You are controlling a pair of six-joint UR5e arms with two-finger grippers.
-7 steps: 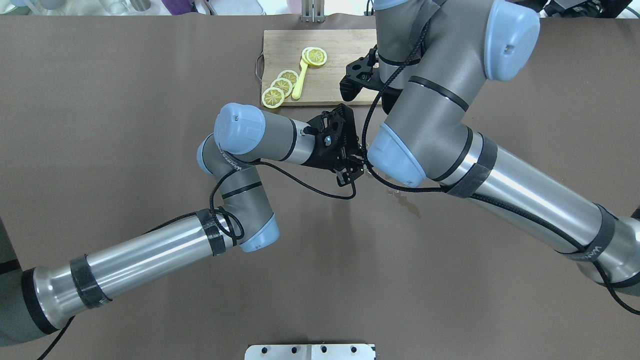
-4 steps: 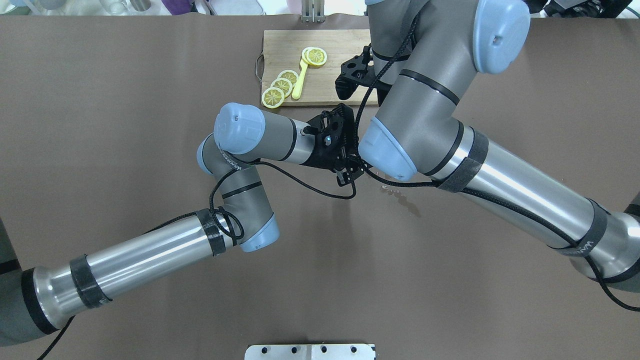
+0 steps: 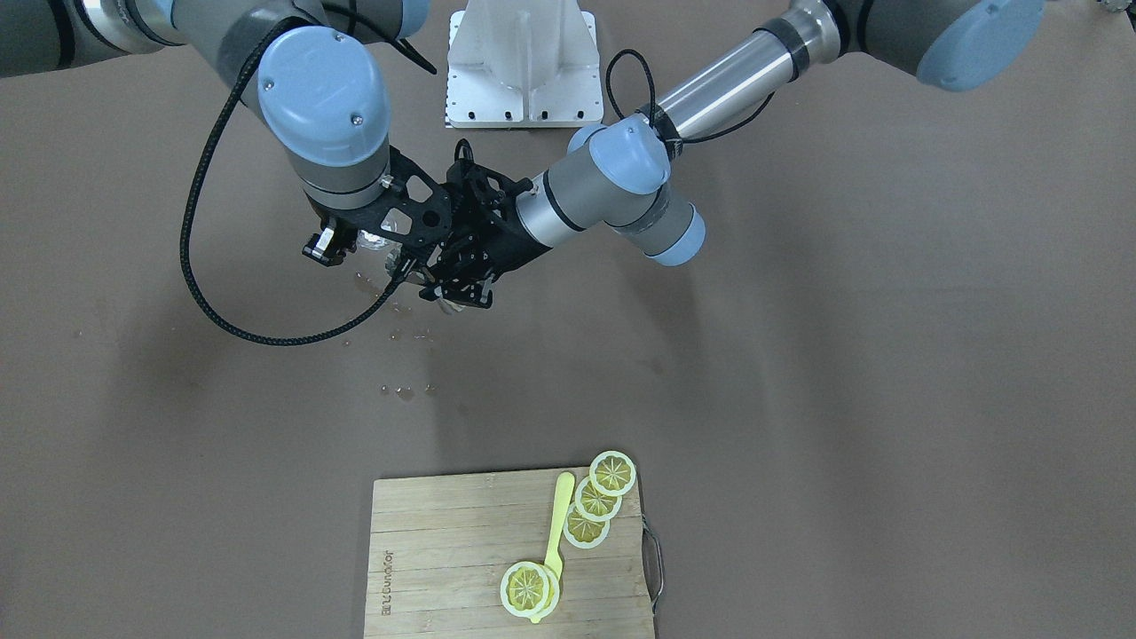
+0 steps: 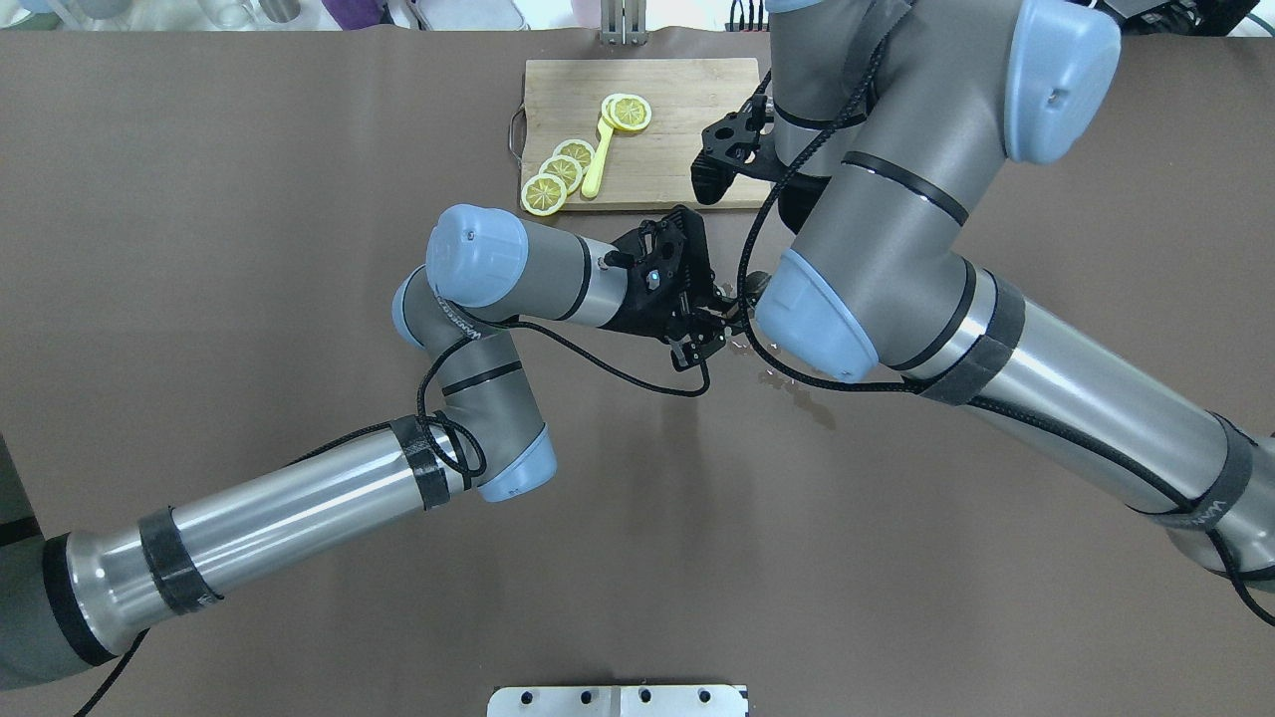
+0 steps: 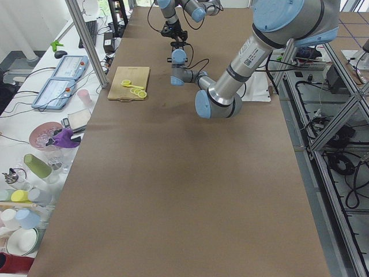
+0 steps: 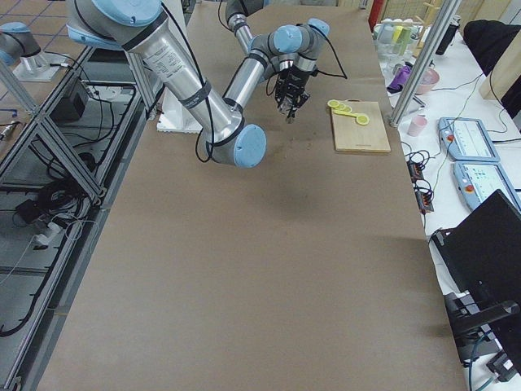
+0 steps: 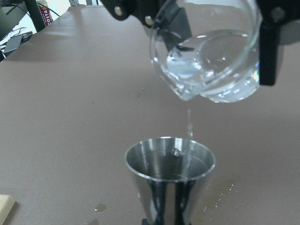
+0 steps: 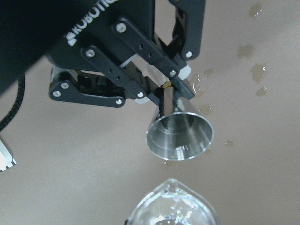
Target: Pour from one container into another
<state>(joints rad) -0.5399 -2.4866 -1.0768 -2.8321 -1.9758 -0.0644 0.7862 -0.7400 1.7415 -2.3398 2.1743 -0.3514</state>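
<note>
One thin drip falls from the tilted glass pitcher (image 7: 211,61) into the steel cup (image 7: 170,180) directly below, mid-table. R gripper (image 7: 211,47) clamps pitcher's sides; L gripper (image 8: 164,96) pinches cup's narrow base, cup upright. Water spots (image 8: 257,70) on brown table (image 4: 299,149) beside cup. Cutting board (image 4: 677,100) w/ lemon slices (image 4: 563,169) well apart.

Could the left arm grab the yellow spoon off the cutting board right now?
Probably not: the left gripper is shut on the metal cup under the tilted glass jug. The spoon itself lies partly under lemon slices.
</note>
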